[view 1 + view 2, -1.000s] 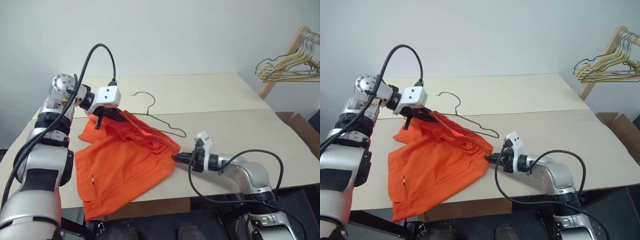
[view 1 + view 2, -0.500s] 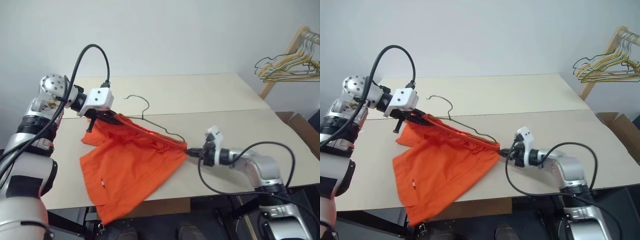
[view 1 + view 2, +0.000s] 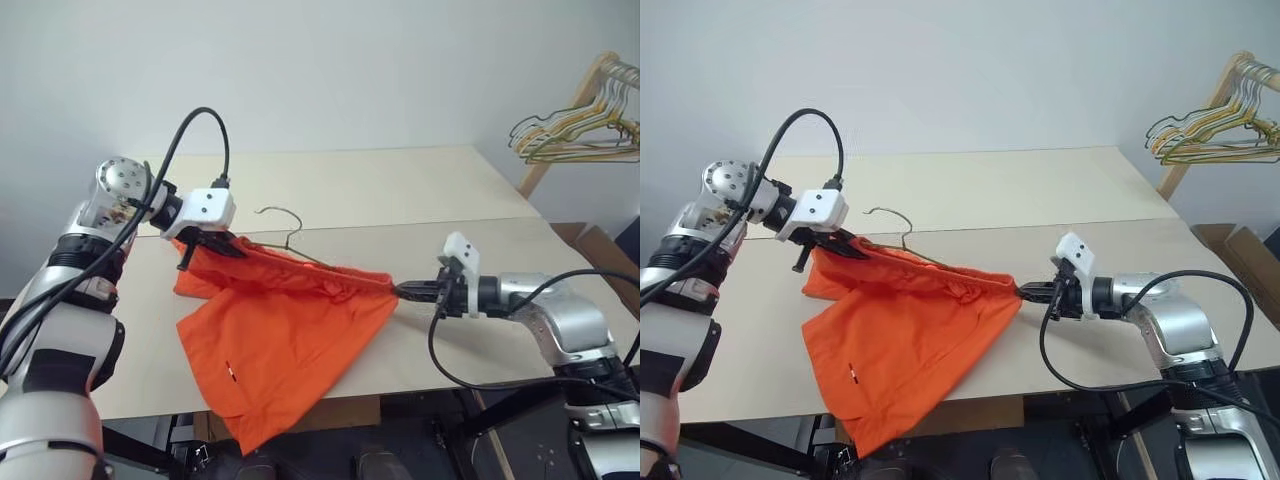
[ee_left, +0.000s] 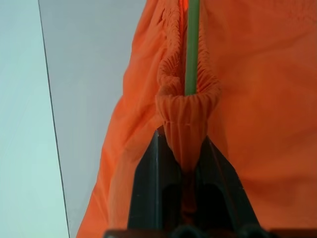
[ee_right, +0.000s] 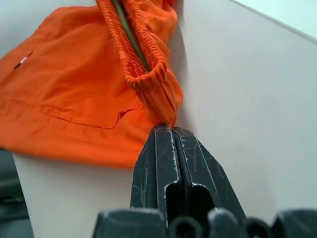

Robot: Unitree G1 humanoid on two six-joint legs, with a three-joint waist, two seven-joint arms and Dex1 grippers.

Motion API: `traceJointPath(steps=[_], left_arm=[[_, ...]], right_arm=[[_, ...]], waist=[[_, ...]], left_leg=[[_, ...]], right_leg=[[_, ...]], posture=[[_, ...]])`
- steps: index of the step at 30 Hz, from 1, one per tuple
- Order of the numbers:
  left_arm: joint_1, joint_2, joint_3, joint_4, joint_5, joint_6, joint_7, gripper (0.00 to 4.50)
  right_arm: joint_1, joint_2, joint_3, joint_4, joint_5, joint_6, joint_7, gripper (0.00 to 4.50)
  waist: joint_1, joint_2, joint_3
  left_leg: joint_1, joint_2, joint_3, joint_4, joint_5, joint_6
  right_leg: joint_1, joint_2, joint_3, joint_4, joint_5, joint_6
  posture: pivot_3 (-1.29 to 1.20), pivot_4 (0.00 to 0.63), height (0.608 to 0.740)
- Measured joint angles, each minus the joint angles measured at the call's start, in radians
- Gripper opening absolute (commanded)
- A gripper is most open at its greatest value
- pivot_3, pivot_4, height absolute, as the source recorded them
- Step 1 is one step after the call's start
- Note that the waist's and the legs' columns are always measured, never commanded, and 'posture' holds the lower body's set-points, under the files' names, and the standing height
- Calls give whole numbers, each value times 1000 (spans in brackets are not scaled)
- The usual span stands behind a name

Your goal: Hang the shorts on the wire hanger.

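Two claws stretch shorts above bench: left claw clenched on waistband's left end, right claw clenched on right end. Wire hanger threaded through waistband, hook poking up near left claw. Legs droop over near bench edge.

looks like i'm in some bare test room or lab setup, not a home. plain pale wall with nothing on it, two plain beige surface panels pushed together, a wooden rack in the corner loaded with spare wire hangers, and a cardboard box sitting by the surface edge.
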Motion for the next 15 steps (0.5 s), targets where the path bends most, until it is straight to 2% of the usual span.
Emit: traceJointPath(steps=[7,15], left_arm=[[25,-54,53,-33,31,7,31,0],[38,-112,83,-69,68,27,110,0]], right_arm=[[-147,-40,25,-119,-39,-13,2,30],[-184,-43,119,-147,-136,-34,-7,30]], waist=[[2,0,0],[2,0,0]], left_leg=[[0,0,0,0,0,0],[0,0,0,0,0,0]], right_leg=[[0,0,0,-1,0,0],[0,0,0,0,0,0]], posture=[[-84,0,740],[-82,0,740]])
